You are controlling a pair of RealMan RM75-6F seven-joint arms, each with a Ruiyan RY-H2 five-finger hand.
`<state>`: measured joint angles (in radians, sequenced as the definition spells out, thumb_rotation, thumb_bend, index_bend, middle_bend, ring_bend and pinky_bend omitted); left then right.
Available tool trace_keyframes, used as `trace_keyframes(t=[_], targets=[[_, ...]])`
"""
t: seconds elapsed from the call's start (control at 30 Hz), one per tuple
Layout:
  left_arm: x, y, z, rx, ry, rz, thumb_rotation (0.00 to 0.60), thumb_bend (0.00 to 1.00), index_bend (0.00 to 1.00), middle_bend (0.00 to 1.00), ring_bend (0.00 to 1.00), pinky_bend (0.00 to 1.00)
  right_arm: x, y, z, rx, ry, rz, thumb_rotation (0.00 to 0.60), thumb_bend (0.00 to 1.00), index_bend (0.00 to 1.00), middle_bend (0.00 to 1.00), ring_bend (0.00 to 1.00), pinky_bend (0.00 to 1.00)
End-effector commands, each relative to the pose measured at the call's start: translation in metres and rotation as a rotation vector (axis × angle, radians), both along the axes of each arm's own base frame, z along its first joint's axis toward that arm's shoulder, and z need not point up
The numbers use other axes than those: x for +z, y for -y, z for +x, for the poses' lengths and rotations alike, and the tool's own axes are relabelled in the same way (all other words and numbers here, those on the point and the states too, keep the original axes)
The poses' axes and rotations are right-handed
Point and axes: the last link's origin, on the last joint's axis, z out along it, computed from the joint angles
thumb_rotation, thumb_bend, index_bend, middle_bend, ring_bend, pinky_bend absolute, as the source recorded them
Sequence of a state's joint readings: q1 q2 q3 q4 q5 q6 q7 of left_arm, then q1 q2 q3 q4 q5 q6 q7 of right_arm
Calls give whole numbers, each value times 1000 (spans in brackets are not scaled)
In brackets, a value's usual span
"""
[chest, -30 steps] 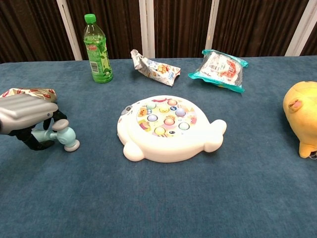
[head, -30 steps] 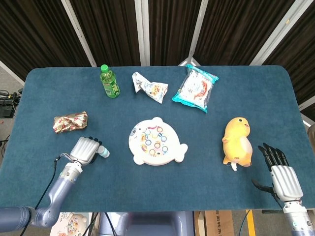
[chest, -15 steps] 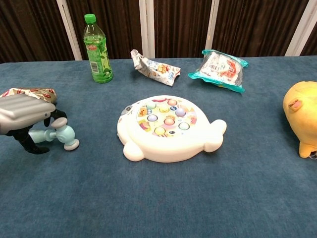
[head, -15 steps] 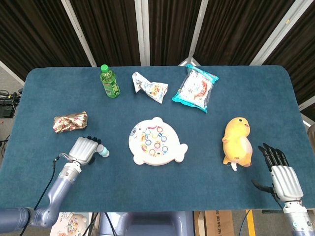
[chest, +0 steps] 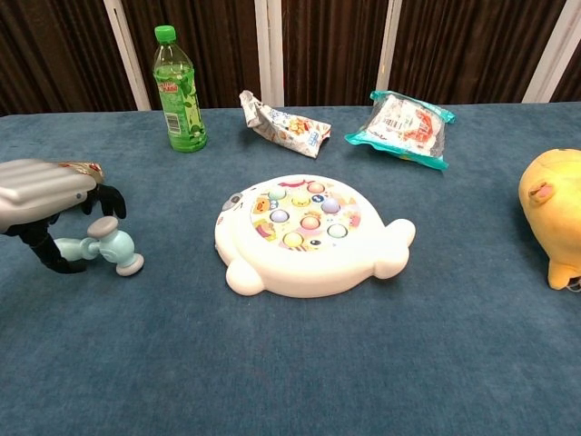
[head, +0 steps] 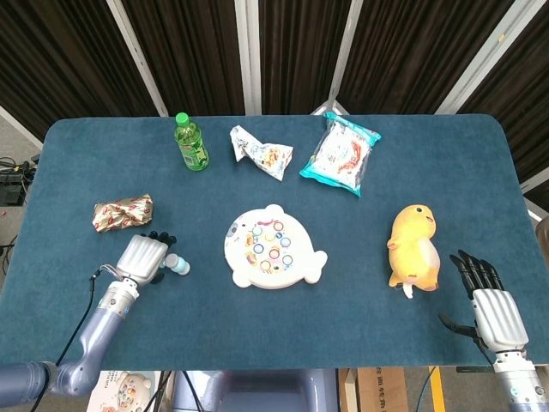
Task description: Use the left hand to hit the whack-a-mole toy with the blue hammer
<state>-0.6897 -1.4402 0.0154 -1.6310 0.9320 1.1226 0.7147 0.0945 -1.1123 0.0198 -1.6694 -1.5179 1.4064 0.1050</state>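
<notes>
The white whack-a-mole toy (head: 273, 247) (chest: 304, 232) with coloured buttons lies mid-table. The blue hammer (head: 177, 265) (chest: 113, 247) lies on the cloth to its left, head toward the toy. Its handle runs under my left hand (head: 143, 257) (chest: 45, 191). That hand's fingers (chest: 111, 199) are raised and spread above the handle, and the thumb (chest: 50, 257) curls low beside the handle's end. My right hand (head: 489, 300) hovers over the table's near right corner, fingers straight and holding nothing; only the head view shows it.
A green bottle (head: 190, 143) (chest: 178, 91), a crumpled snack bag (head: 262, 154) (chest: 283, 125) and a teal-edged packet (head: 340, 156) (chest: 404, 123) stand along the back. A yellow plush (head: 413, 245) (chest: 552, 209) sits right. A shiny wrapped packet (head: 123, 212) lies behind my left hand.
My left hand's fingers, curled over the hammer handle a second ago, have lifted and spread. The hammer shifted slightly left on the cloth. The right hand has not moved.
</notes>
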Motion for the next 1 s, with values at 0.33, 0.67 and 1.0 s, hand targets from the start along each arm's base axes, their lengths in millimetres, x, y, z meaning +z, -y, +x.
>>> trace_keyframes(t=[0.33,0.67,1.0], targets=[[38,14,15,-67,50,103,600,121,203,104,99,291,1,0,-1,0,-3,1,600,223,0,0,0,0],[94,95,-13,-31,262,177,600,61,0,0,0,15,0,-2,0,29,-61,0,600,222,0,0,0,0],[116,166,-76,-35,260,284,600,58,0,0,0,0,-1,0,6,98,-103,-65,600,222,0,0,0,0]])
